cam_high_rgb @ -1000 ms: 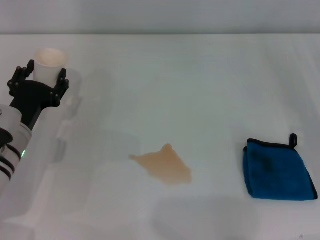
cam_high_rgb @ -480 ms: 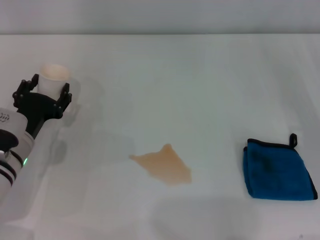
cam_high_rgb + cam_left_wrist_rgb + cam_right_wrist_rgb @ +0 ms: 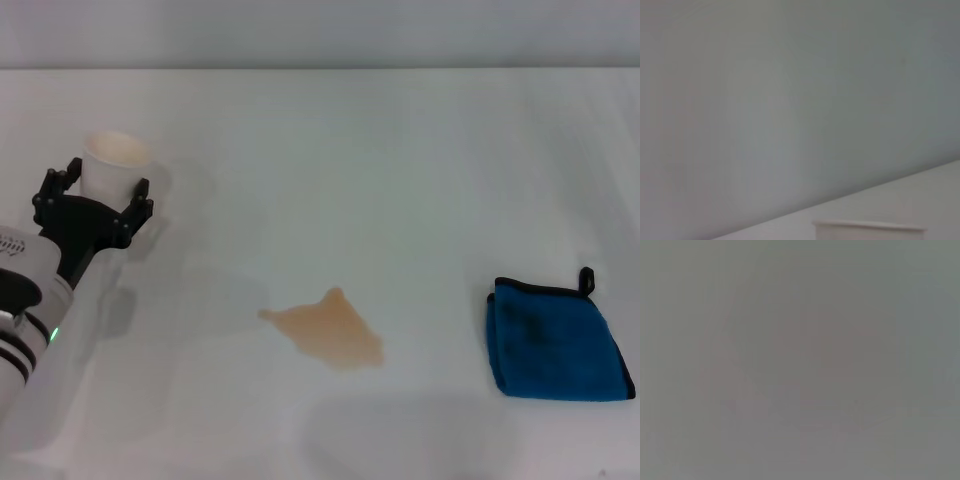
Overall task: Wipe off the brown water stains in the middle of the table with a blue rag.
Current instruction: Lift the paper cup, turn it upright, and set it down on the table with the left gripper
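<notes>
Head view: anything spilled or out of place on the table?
Yes. A tan-brown stain with an irregular pointed outline lies mid-table, unwiped. The blue rag sits folded, apart from it on the right, untouched. A cup stands upright far left, at the open left gripper. Right gripper isn't visible.

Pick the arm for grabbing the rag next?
Right, probably. The blue rag lies on the robot's right of the table; the left claw, open, is far left by the cup.

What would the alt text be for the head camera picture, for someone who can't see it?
A brown stain sits mid-table, with a folded blue rag lying untouched off to the right. At far left, the left gripper, jaws open, is right in front of a whitish cup.
</notes>
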{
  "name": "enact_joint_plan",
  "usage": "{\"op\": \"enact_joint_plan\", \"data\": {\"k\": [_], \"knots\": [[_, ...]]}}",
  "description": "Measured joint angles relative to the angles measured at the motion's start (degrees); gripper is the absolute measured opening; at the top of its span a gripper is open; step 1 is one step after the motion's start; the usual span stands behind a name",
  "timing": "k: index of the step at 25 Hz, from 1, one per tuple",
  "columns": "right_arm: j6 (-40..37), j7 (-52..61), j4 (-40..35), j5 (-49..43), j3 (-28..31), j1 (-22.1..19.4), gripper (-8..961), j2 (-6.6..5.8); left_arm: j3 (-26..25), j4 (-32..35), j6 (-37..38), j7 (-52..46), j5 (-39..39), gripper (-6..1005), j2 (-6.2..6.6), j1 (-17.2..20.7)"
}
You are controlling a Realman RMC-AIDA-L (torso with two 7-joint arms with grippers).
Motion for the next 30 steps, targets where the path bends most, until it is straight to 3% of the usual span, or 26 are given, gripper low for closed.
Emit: {"op": "enact_joint_plan", "data": {"k": [18, 30], "knots": [[-0.64, 0.05, -0.12, 0.11, 0.26, 0.06, 839, 0.00, 0.62, 2.50, -3.18, 0.41, 0.00, 845, -0.09, 5.04], [-0.60, 0.05, -0.35, 0.29, 0.41, -0.02, 838, -0.08, 2.12, 3.97, -3.15, -0.02, -0.28, 844, -0.16, 6.44]]}}
